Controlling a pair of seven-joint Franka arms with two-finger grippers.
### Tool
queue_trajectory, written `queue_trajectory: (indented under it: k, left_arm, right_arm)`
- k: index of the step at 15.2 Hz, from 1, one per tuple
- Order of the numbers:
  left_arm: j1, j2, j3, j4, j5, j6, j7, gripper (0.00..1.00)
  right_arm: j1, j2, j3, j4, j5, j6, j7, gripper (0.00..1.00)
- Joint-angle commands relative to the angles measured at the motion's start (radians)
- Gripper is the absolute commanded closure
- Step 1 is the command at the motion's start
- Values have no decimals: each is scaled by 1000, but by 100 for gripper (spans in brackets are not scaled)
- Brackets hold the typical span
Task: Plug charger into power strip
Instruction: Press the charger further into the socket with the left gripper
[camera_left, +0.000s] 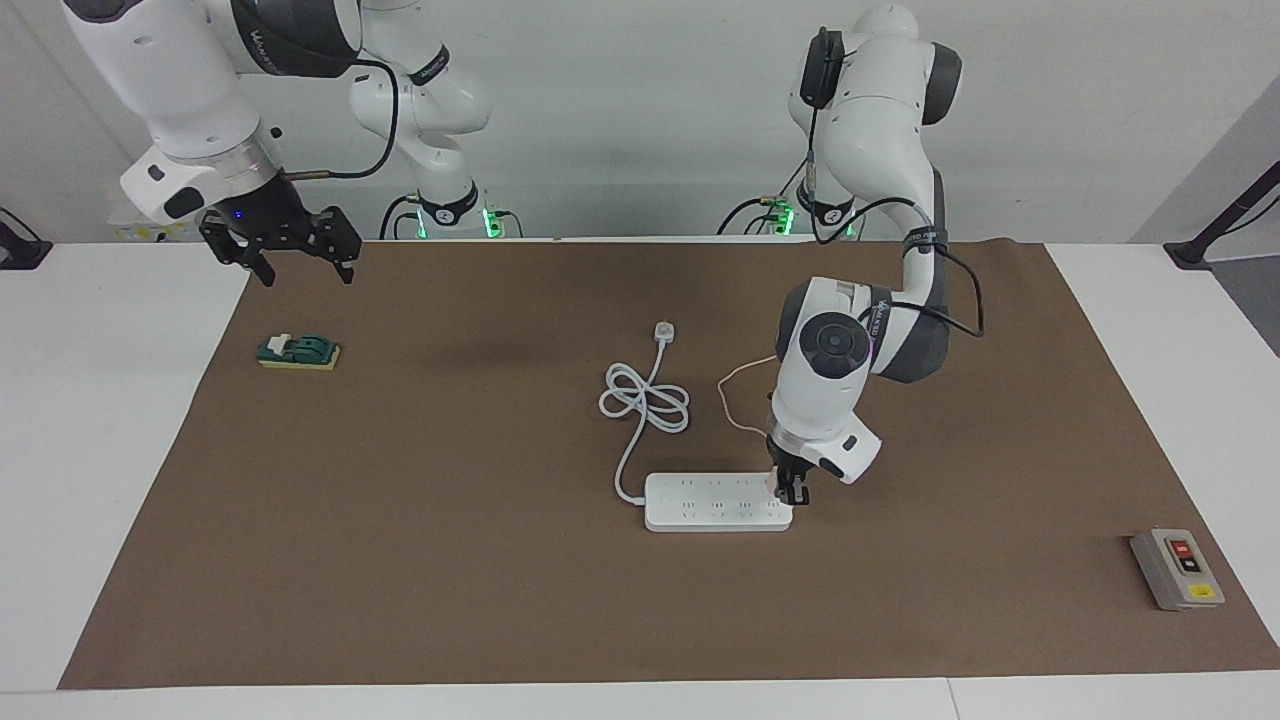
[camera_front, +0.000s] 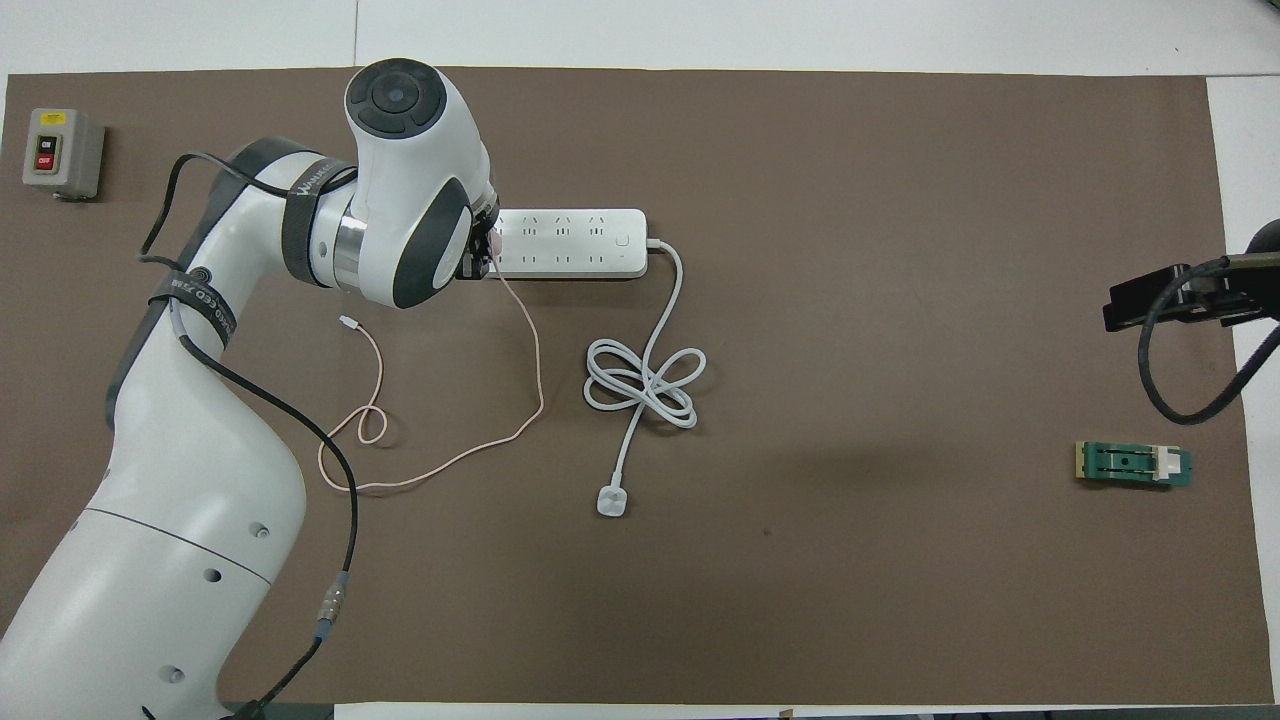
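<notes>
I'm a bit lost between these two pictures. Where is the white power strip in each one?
Facing view: the power strip lies just below the middle, under the left gripper.
Overhead view: the power strip lies above the middle, one end hidden by the left arm.
Shared landmark: its looped white cord, on the side nearer the robots.

Facing view: high, across the worktop (camera_left: 150, 420), looking back at both arm bases and the wall. Overhead view: high above the robots' end, aimed steeply down and forward. Both stand well off. Shared: brown mat (camera_front: 850, 350), power strip (camera_left: 715, 503), grey button box (camera_front: 62, 152), seen half a turn apart.
</notes>
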Motion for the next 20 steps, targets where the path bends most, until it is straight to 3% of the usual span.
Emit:
queue_trajectory:
  k: [1,19,20]
  left_arm:
    - [-7,43,-4,-21,-34,22,14,100]
    - [-10,42,-20,-39,-37,-4,46,100]
    - [-7,36,-20,-33,-49,-12,49,78]
  right_arm:
    - [-17,-17,9,-18,18,4,6,0]
    - [-18,-19,9,-16,18,4,5,0]
    - [-18,-19,9,-14,18,4,5,0]
